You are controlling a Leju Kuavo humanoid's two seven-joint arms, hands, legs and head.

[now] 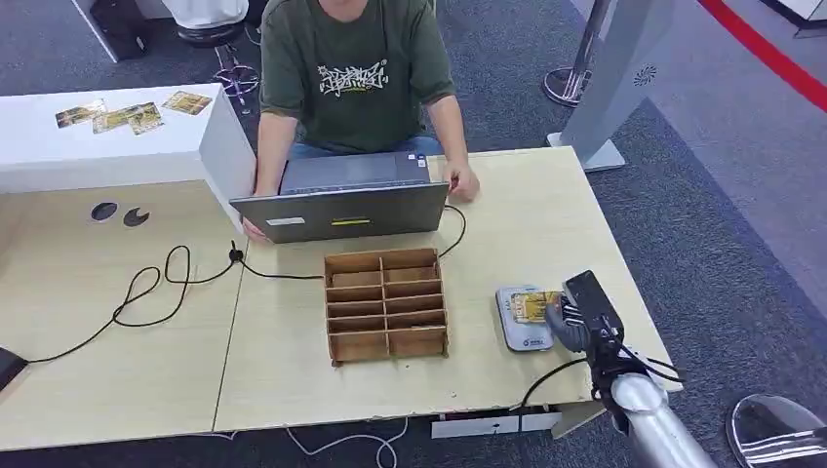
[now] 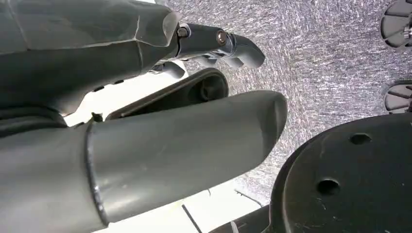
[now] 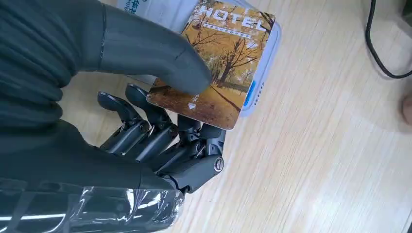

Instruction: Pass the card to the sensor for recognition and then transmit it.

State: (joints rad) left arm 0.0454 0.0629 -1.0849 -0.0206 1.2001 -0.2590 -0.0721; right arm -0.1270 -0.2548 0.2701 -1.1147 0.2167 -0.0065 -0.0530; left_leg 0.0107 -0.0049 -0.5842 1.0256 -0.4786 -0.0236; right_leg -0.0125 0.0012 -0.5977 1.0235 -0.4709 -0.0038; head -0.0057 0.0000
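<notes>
Counter (image 1: 293,390): light wood, person seated on the far side behind an open laptop (image 1: 341,210), black cable trailing off it. Mid-counter sits a wooden divider box (image 1: 386,304), all compartments look empty.

Right of the box, near the front edge: flat grey sensor (image 1: 519,322). Right robot hand (image 1: 577,317) is over it, clamped on the card (image 3: 216,68), thumb on the printed face, fingers (image 3: 160,133) underneath. Card is the autumn-tree "HOTEL" one, held low over the sensor top and covering part of it; can't tell if it's touching.

Left robot hand (image 2: 214,43) hangs beside the counter, fingers curled in, nothing in it.

Read step, my take: keep the card flat and parallel to the pad, centred, hold steady until it registers. Don't loosen the pinch — grip is only on one end, so tilting risks slip. Then lift straight up before passing on.
</notes>
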